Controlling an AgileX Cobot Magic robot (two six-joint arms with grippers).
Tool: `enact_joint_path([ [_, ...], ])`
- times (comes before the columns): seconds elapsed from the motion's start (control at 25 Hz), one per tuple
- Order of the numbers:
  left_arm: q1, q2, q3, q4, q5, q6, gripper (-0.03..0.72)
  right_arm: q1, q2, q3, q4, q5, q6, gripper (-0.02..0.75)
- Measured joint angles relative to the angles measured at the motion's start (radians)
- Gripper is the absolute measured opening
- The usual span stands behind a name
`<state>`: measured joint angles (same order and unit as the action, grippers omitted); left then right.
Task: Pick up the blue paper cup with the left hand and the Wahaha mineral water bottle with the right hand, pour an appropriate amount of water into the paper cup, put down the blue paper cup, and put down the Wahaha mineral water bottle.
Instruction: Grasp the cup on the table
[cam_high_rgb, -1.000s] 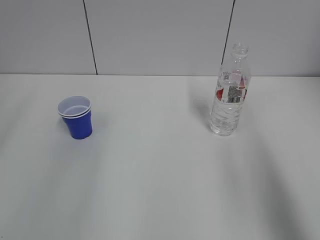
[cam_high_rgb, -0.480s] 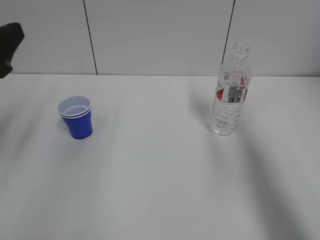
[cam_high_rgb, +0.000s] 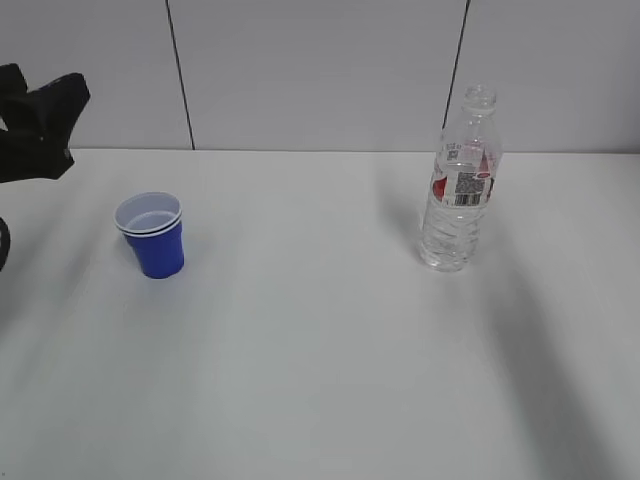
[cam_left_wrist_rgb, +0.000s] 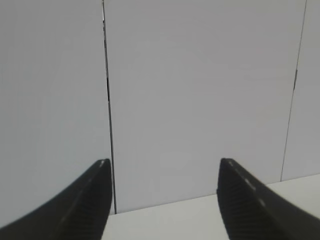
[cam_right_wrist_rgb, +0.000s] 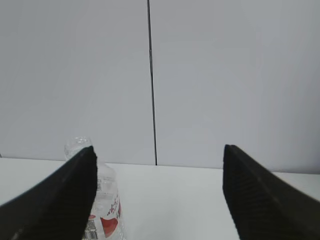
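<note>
Both claws, left (cam_left_wrist_rgb: 162, 172) and right (cam_right_wrist_rgb: 157, 160), gape empty while blue paper cup (cam_high_rgb: 152, 236) and Wahaha mineral water bottle (cam_high_rgb: 459, 186) stand upright, well apart on the tabletop (cam_high_rgb: 320, 340)

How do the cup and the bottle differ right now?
The cup is short, opaque and blue with a wide white mouth; the bottle is tall, clear and ribbed with a narrow neck. The bottle carries a red-and-white label; the cup is plain. The cup stands on the left, the bottle on the right. Both stand upright, uncovered and untouched.
</note>
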<state>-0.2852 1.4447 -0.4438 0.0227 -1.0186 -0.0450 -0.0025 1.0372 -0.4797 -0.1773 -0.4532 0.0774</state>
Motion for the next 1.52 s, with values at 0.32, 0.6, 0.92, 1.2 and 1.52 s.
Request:
enact_joint_path([
  [0.32,0.0,0.159,0.0,-0.011,-0.06,0.004,0.499,0.0,0.081,0.0,0.006,0.002,0.025,0.587],
  [0.6,0.0,0.291,-0.004,-0.109,-0.093,0.004,0.499,0.0,0.099,0.0,-0.037,-0.013,0.031,0.587],
  [0.92,0.0,0.349,-0.006,-0.111,-0.117,0.004,0.499,0.0,0.202,0.0,-0.163,-0.049,0.109,0.587],
  [1.2,0.0,0.386,-0.008,-0.121,-0.121,0.004,0.499,0.0,0.344,0.0,-0.212,-0.205,0.12,0.587],
  [1.52,0.0,0.422,-0.008,-0.107,-0.121,0.004,0.534,0.0,0.367,0.0,-0.262,-0.267,0.12,0.587],
])
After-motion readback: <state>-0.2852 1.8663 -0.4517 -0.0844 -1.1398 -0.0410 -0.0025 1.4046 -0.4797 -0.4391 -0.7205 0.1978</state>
